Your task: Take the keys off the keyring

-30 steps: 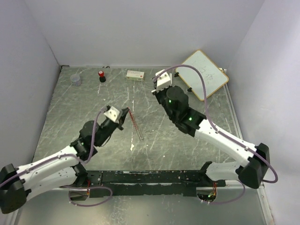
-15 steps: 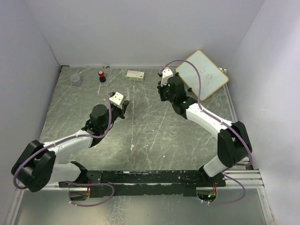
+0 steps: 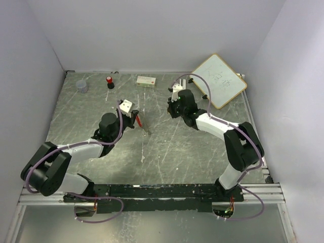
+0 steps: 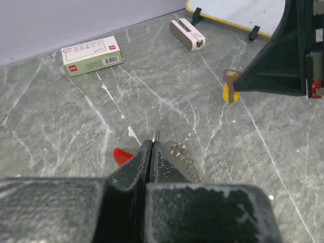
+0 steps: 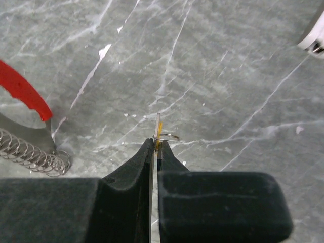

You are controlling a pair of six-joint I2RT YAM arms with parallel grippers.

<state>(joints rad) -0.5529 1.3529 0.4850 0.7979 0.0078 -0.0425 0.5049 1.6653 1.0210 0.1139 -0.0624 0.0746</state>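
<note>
While pinched, yellow key (image 4: 230, 92), coiled silvery keyring (image 4: 183, 158)

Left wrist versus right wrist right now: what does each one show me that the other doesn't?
Only the left wrist: the green-and-white cardboard box, the yellow-framed whiteboard, and the left gripper shut on the silvery coiled keyring. Only the right wrist: a thin wire ring beside the key. Both: the small yellow-headed key pinched in the right gripper, the narrow red key, the keyring's coil and the grey marbled table.
</note>
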